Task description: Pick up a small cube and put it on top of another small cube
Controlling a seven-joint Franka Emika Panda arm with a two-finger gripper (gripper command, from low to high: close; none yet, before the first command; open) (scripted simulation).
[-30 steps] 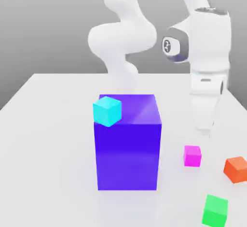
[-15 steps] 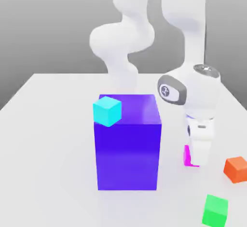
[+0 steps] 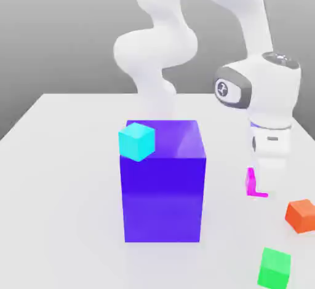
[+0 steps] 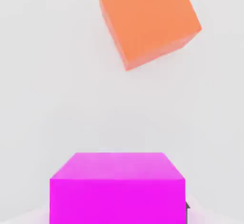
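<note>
no readable text, labels or numbers

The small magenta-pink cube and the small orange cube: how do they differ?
The small magenta-pink cube sits under the gripper, mostly hidden by it; the small orange cube lies fully exposed on the white table. The colours differ. In the hand view they are turned at different angles. Both are small plain cubes.

One camera stands off from me, slightly raised, looking across the white table (image 3: pixel 61 158) toward my arm, wide enough to take in the big purple-blue block (image 3: pixel 163 189). The other rides on my hand, looking down from close above. Both catch the magenta cube (image 3: pixel 251 182) (image 4: pixel 116 187), the orange cube (image 3: pixel 301 215) (image 4: pixel 147 20) and the table around them.
</note>
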